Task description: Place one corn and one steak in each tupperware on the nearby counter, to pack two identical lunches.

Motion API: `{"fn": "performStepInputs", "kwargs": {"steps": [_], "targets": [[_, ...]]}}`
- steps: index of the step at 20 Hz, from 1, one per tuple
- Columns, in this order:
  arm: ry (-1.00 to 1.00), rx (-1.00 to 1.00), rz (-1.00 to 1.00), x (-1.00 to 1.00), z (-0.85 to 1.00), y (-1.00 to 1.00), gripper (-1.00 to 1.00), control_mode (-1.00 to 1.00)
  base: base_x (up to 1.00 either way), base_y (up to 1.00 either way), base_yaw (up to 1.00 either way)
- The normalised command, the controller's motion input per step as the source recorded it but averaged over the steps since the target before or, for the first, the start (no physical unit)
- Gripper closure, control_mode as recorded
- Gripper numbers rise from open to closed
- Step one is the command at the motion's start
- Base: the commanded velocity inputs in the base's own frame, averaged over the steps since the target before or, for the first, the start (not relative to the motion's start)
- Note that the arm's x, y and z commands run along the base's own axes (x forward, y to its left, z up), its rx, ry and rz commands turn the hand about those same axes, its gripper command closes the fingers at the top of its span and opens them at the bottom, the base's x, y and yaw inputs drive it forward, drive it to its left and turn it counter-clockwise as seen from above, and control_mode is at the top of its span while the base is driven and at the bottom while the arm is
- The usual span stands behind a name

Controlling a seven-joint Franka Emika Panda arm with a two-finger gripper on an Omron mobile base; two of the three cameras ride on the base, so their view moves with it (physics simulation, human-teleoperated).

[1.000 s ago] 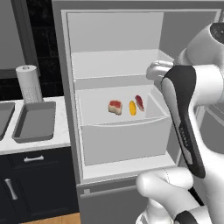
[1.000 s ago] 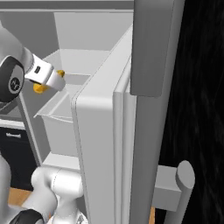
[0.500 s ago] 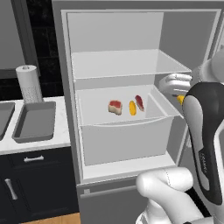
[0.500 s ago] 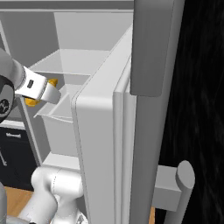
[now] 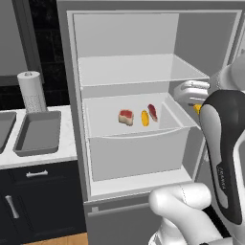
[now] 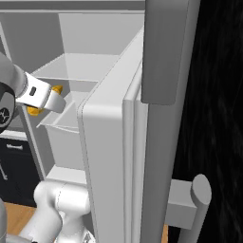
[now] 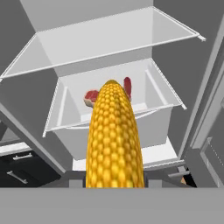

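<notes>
Gripper (image 6: pixel 42 100) clamped on one corn cob (image 7: pixel 114 135), held in air just outside the open fridge, right of the drawer (image 5: pixel 139 143); second cob (image 5: pixel 145 117) lies in drawer between two steaks (image 5: pixel 126 116); two tupperwares (image 5: pixel 39 132) on counter (image 5: pixel 38 158) near paper towel roll (image 5: pixel 31 91); no legible writing.

I see a big grey fridge (image 5: pixel 143 62) with its door (image 6: pixel 118 142) open | a shelf (image 5: pixel 139 69) sits above a pulled-out drawer (image 5: pixel 139 148) | a paper towel roll (image 5: pixel 31 91) stands up left of the fridge | a grey tupperware (image 5: pixel 4 129) at the left edge
</notes>
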Motion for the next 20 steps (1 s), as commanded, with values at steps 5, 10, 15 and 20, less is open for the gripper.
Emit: {"fn": "performStepInputs", "kwargs": {"steps": [5, 10, 15, 20], "targets": [[0.0, 0.0, 0.0, 0.0, 0.0, 0.0, 1.0, 1.0, -0.03, 0.0, 0.0], [0.0, 0.0, 0.0, 0.0, 0.0, 0.0, 1.0, 1.0, 0.0, 0.55, 0.0], [0.0, 0.0, 0.0, 0.0, 0.0, 0.0, 1.0, 1.0, 0.04, 0.77, 0.0], [0.0, 0.0, 0.0, 0.0, 0.0, 0.0, 1.0, 1.0, 0.0, 0.75, 0.0]]}}
